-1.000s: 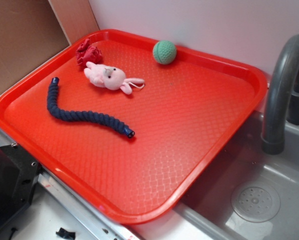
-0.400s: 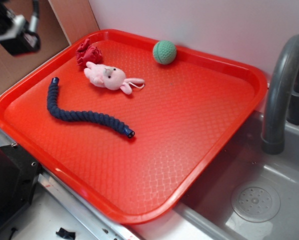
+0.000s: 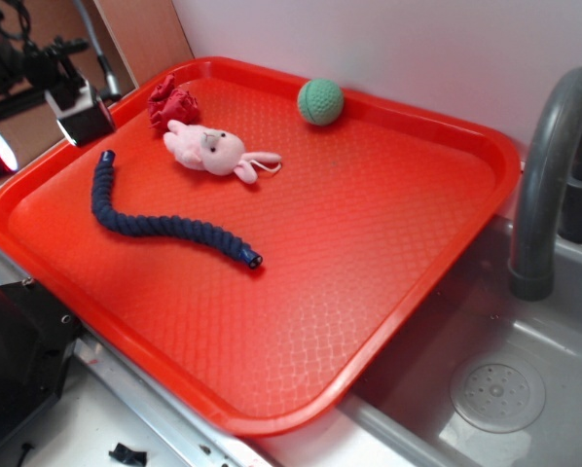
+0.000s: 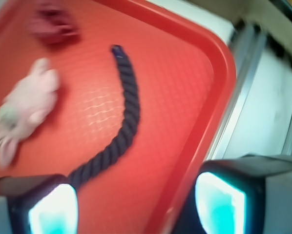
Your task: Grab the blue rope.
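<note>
The blue rope (image 3: pixel 164 222) lies in a loose S-curve on the red tray (image 3: pixel 369 253), in its left half, with one capped end toward the tray's left rim and the other pointing to the tray's middle. You can see the pink plush bunny (image 3: pixel 213 151) just beyond the rope, apart from it, the dark red cloth bundle (image 3: pixel 171 102) touching the bunny's far side, and the green ball (image 3: pixel 320 101) near the tray's far rim. Your claw (image 4: pixel 136 204) hangs above the tray's left rim, fingers (image 4: pixel 51 207) spread wide, holding nothing. In the wrist view the rope runs down toward the left finger.
</note>
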Available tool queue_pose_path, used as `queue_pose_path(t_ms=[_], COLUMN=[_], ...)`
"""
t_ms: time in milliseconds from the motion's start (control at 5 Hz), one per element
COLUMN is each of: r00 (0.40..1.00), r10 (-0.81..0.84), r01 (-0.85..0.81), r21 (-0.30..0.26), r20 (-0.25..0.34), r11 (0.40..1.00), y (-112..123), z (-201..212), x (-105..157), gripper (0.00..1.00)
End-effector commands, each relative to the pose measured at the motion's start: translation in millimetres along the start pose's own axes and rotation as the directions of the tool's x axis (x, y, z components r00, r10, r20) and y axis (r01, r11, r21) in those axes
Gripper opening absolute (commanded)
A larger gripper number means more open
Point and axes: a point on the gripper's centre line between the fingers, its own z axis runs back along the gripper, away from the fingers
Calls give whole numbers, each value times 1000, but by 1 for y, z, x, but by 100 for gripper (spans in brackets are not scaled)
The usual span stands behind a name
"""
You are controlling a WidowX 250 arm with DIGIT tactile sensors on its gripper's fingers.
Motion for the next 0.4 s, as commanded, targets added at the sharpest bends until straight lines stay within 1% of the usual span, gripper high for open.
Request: queue_pose_path(t_ms=[0, 200], r00=[1000, 1000], r10=[25, -7], r01=[-26, 6], r21=[-32, -55], r20=[-19, -24], r11=[999, 998], y=[-2, -12], z=[-64, -80], x=[9, 13], gripper=[100, 100])
